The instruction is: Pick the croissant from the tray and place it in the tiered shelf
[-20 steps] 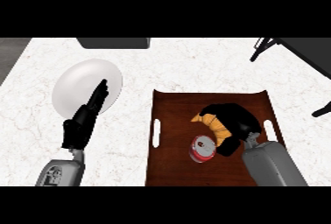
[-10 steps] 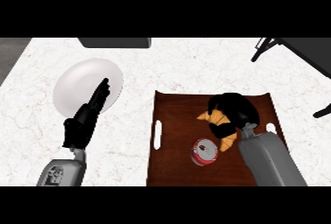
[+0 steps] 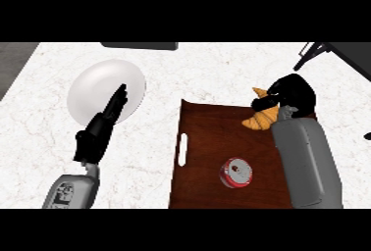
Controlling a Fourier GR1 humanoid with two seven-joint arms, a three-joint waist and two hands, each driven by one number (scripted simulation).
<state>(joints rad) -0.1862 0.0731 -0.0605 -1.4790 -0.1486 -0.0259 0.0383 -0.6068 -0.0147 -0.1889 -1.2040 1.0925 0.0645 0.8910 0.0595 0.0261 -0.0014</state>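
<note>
- Gripping the croissant (image 3: 262, 115), the right robot hand (image 3: 291, 93) is seen with its fingers curled round the pastry, at the far edge of the tray (image 3: 205, 162).
- The croissant is partly hidden by that robot hand; contact with the tray cannot be judged.
- A red-rimmed round tin (image 3: 237, 172) is noted on the tray.
- The left robot hand (image 3: 101, 130) is held straight-fingered over the white marbled surface (image 3: 196, 71), its fingertips overlapping a white plate (image 3: 98, 88).

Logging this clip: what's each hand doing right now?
Left hand: open, fingers straight, holding nothing.
Right hand: shut on the croissant.
</note>
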